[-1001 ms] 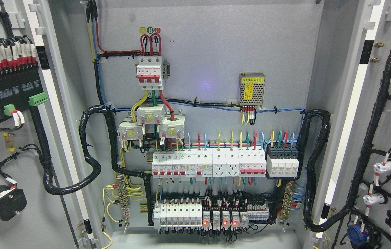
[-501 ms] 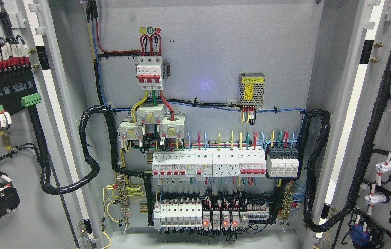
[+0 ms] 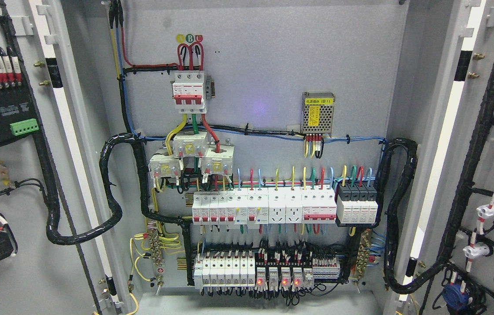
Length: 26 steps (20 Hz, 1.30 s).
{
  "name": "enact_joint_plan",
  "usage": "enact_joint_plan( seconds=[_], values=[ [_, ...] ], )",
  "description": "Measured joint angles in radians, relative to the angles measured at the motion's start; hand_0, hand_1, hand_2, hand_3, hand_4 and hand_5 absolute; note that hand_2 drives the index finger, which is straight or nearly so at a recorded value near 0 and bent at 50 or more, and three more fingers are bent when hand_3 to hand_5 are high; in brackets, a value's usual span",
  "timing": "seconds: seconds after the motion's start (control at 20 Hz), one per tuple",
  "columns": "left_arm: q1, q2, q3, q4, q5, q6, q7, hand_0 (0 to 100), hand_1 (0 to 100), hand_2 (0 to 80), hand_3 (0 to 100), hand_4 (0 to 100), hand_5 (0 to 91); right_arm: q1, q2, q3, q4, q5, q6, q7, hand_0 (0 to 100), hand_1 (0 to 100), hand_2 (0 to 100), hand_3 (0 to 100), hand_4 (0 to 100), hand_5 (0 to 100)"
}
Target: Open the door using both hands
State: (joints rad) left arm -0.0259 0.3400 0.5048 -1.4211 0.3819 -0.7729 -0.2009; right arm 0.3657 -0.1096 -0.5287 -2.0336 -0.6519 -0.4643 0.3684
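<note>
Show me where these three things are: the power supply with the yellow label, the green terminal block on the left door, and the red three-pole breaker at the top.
power supply (image 3: 318, 113): head view, on its perforated metal front.
green terminal block (image 3: 24, 127): head view, middle of its green body.
red three-pole breaker (image 3: 189, 91): head view, on its white front above the red levers.

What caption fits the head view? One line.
Grey electrical cabinet with both doors swung open, exposing white breaker rows; no robot hand visible.

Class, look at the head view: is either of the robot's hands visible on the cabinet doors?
No: the left door and the right door stand swung open with only wiring and components on them, and no hand shows anywhere.
</note>
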Motion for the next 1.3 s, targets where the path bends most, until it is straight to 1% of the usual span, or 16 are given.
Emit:
enact_joint_plan(
  seconds=[0.4,0.75,1.3],
  values=[
    [-0.101,0.073,0.004,0.175,-0.003,0.000,0.001,12,56,0.0,0,0,0.0,-0.001,0.007,-0.002,0.013,0.000,0.001,-0.001,6,14,0,0,0,0],
    [-0.175,0.131,-0.004,0.304,-0.004,0.000,-0.007,12,56,0.0,0,0,0.0,0.003,0.001,0.026,-0.006,-0.002,-0.005,-0.001,6,14,0,0,0,0],
    [-0.221,0.174,-0.021,0.411,-0.005,-0.001,-0.003,12,56,0.0,0,0,0.0,0.008,-0.020,0.062,-0.037,-0.004,-0.014,0.004,6,14,0,0,0,0]
  ],
)
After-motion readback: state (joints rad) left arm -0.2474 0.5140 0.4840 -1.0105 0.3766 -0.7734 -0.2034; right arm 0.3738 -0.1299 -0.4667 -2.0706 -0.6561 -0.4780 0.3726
